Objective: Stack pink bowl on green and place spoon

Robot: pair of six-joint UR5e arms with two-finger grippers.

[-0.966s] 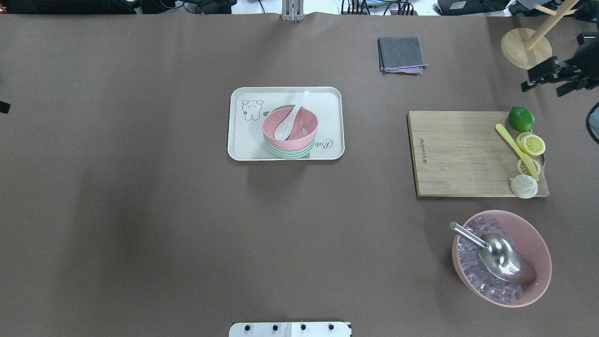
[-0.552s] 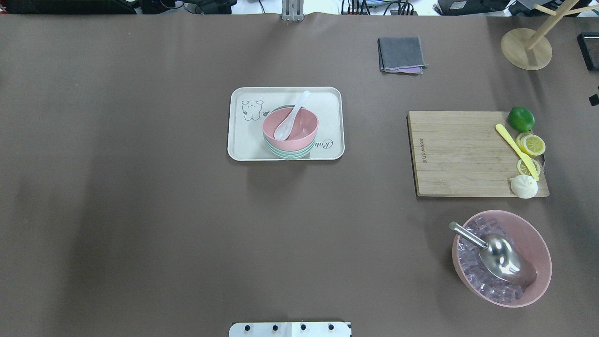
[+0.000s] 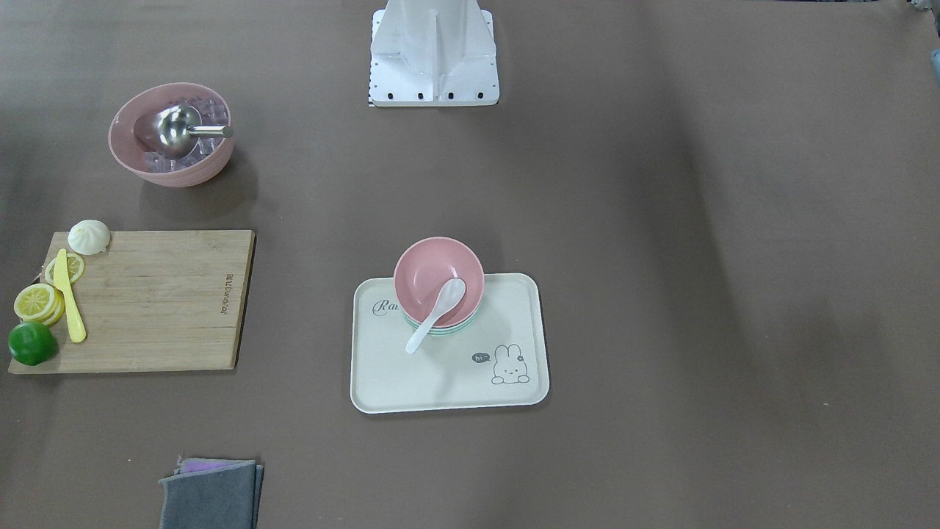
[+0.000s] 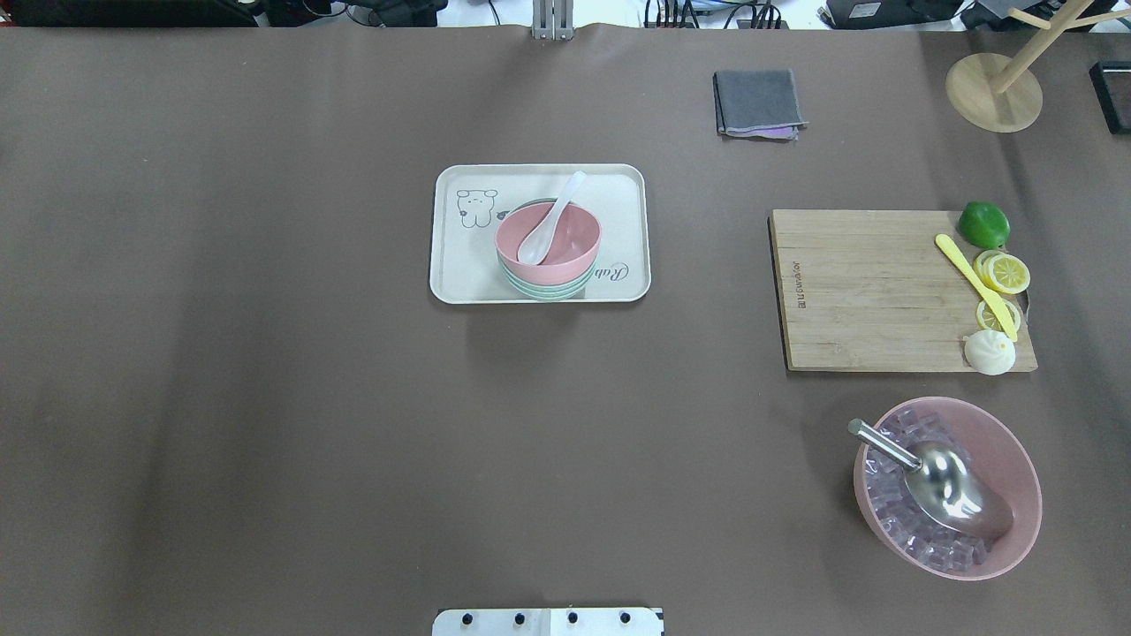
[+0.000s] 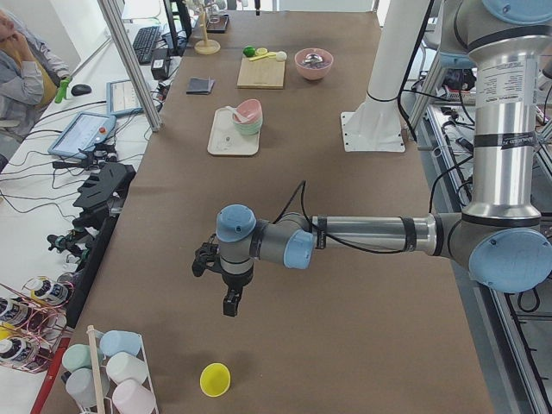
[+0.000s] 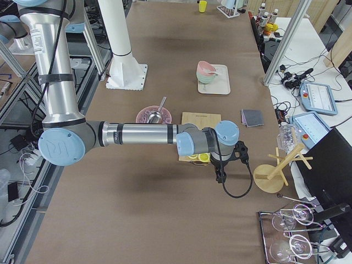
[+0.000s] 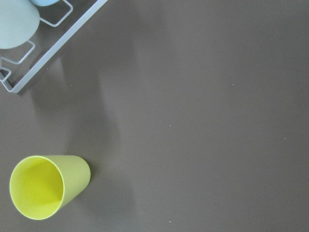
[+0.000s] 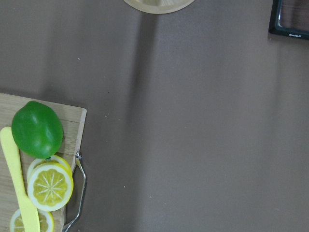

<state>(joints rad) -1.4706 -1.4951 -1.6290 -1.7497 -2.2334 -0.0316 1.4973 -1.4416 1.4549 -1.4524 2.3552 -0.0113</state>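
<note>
Pulling both arms back is what has just changed: a second ago my right claw (image 6: 221, 177) still showed at the right edge of the overhead view, and now neither arm appears there at all. It hangs beyond the cutting board (image 4: 870, 291), its camera looking down on the lime (image 8: 37, 129) at the board's corner. My left claw (image 5: 231, 304) hovers at the other end of the tabletop (image 4: 265, 397), near a yellow cup (image 7: 46, 186). Both claws show only in the side views, and both are open. The pink bowl (image 4: 565, 237) sits nested in the green bowl (image 4: 539, 290) on the tray (image 4: 618, 190). The spoon (image 4: 548, 225) lies with its scoop inside the pink bowl and its handle over the rim. I judge the task done and my retreat to be the closing move. For writing, the tray carries a script word beginning "Ra", partly hidden by the bowls, and a small "hi" bubble beside its cartoon animal. The cutting board bears a stamped mark too small for me to read.
</note>
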